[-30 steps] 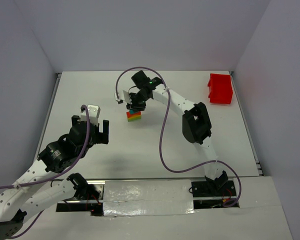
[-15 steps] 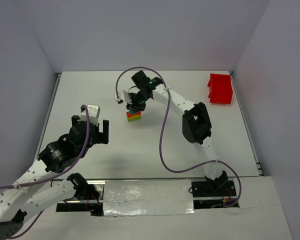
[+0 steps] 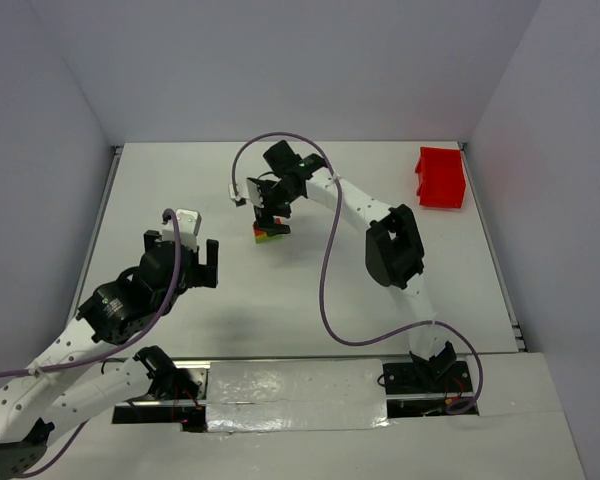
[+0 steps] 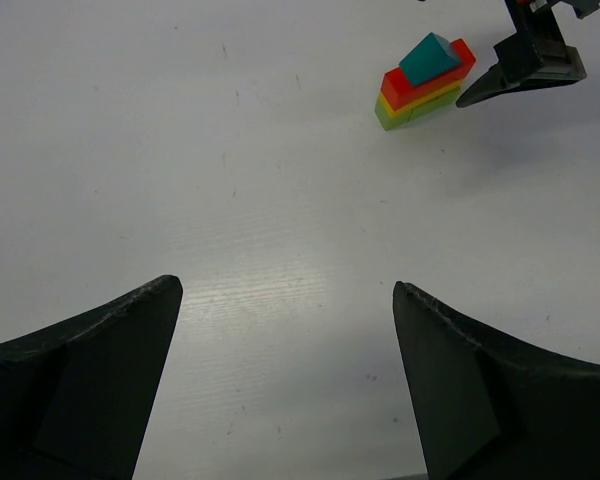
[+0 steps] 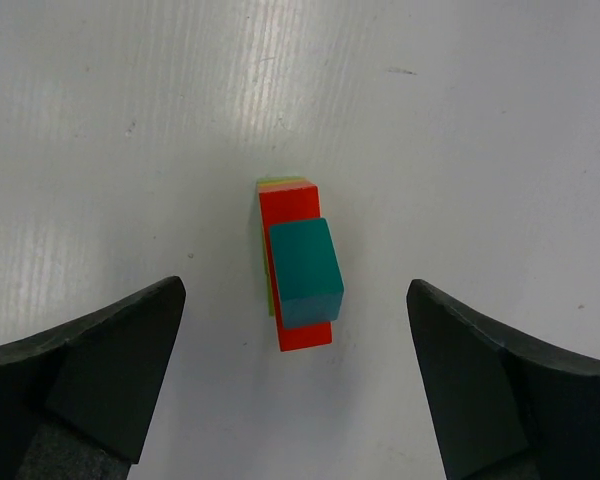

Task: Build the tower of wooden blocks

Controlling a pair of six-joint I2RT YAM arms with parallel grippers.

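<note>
The wood block tower [image 3: 268,234] stands on the white table, left of centre toward the back. It is a green and yellow base, a red piece and a teal wedge [image 5: 305,270] on top. My right gripper [image 3: 271,214] reaches over it at a slant, open, its fingers wide on either side of the tower [image 5: 298,262] and touching nothing. In the left wrist view the tower [image 4: 425,80] shows at the upper right, with a right finger [image 4: 525,70] beside it. My left gripper [image 3: 183,242] is open and empty, well to the near left of the tower.
A red plastic bin [image 3: 440,178] sits at the back right corner of the table. The right arm's purple cable [image 3: 325,290] loops over the table's middle. White walls close in the left, back and right edges.
My right gripper has opened and let go of the teal wedge, which stays on top of the tower. The left arm has not moved.
</note>
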